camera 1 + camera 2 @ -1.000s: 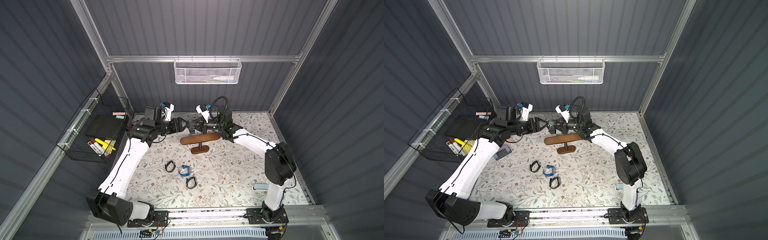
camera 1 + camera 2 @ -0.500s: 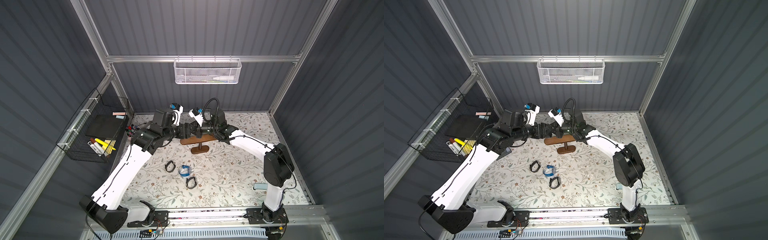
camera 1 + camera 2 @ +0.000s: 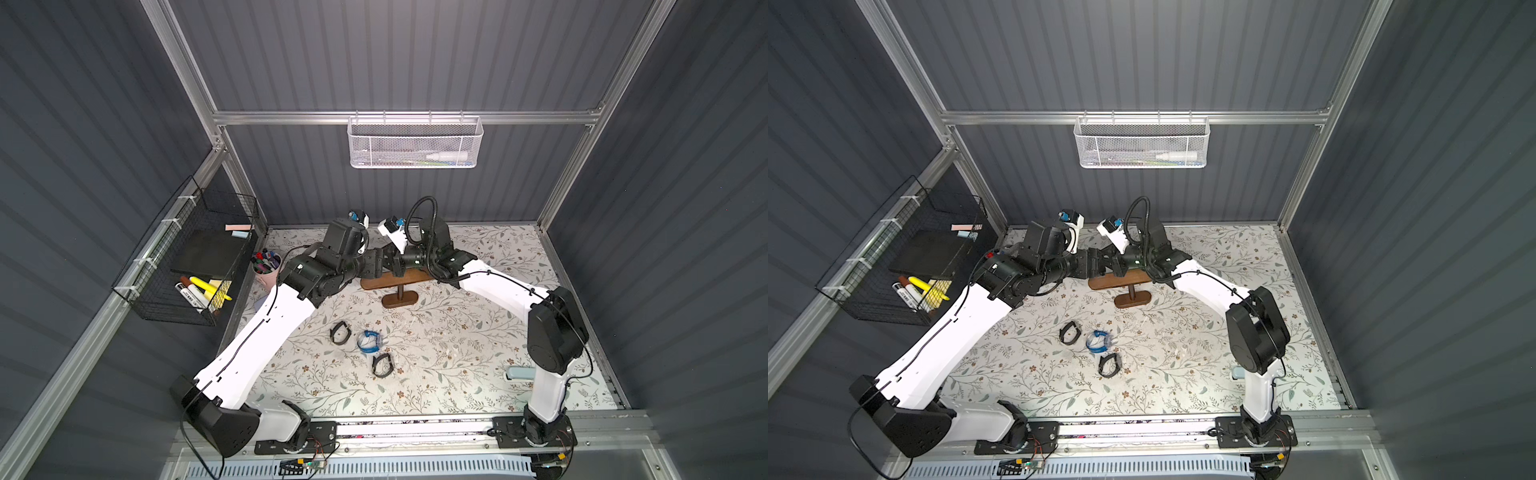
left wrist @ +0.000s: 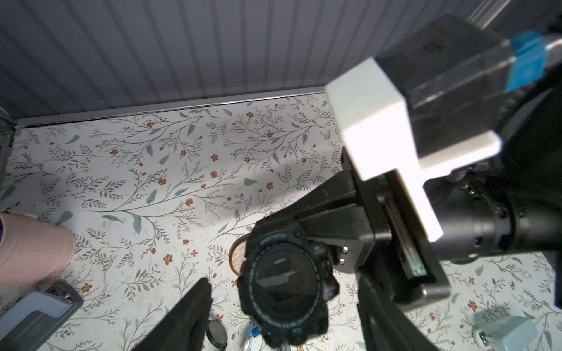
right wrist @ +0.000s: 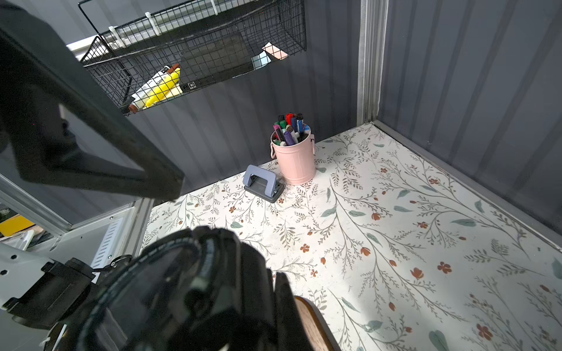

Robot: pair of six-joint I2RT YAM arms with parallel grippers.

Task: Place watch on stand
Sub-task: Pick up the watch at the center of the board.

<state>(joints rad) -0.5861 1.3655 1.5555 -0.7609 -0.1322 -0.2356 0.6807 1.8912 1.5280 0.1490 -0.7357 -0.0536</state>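
A black sport watch hangs just off the left end of the dark wooden stand, whose bar tip shows behind it. My right gripper is shut on the watch's strap, and the watch fills the near part of that view beside the bar. My left gripper is open, one finger on each side of the watch face and apart from it. In both top views the two grippers, left and right, meet nose to nose over the bar's left end.
Two black watches and a blue one lie mid-table. A pink pen cup and a grey hole punch stand at the back left. A black wire basket hangs on the left wall.
My left arm has turned its gripper, keeping its open jaws around the watch. The right gripper has shifted slightly left, still holding the watch.
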